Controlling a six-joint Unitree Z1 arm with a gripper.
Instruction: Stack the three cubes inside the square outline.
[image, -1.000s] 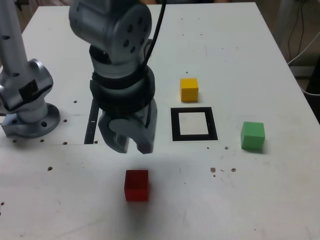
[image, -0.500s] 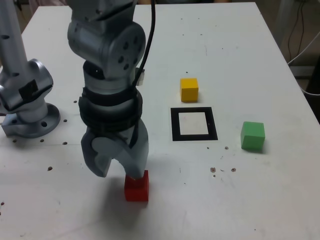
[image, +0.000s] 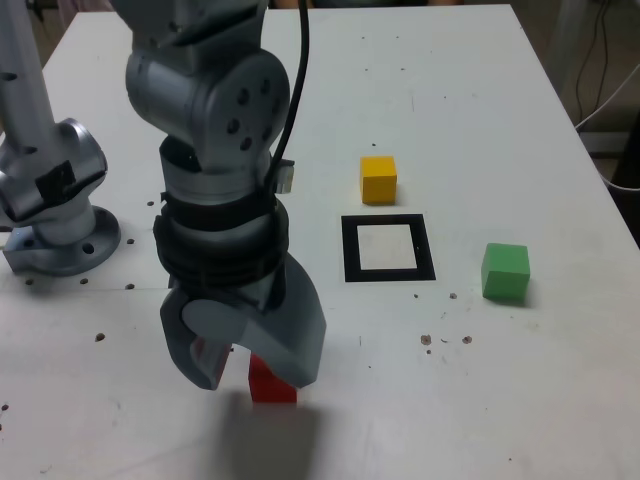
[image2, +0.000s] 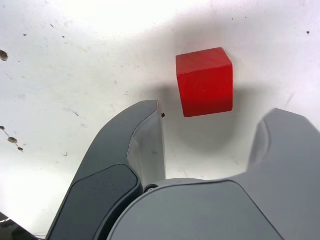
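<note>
The red cube (image: 272, 385) lies near the table's front edge, mostly hidden behind my gripper (image: 250, 372) in the exterior view. In the wrist view the red cube (image2: 205, 80) sits just ahead of the open gripper (image2: 216, 118), in line with the gap between the two grey fingers and touching neither. The yellow cube (image: 378, 179) rests just beyond the square outline (image: 388, 273), whose white centre is bare. Towards the exterior view's right of the outline stands the green cube (image: 505, 271).
The arm's grey base (image: 55, 205) is bolted at the exterior view's left. Cables (image: 608, 60) hang past the table's right edge. Small screw holes and specks dot the white tabletop (image: 460, 90).
The gripper has come forward from above the table's middle to the red cube, now covering most of it, and its fingers have spread wider. No cube has moved.
</note>
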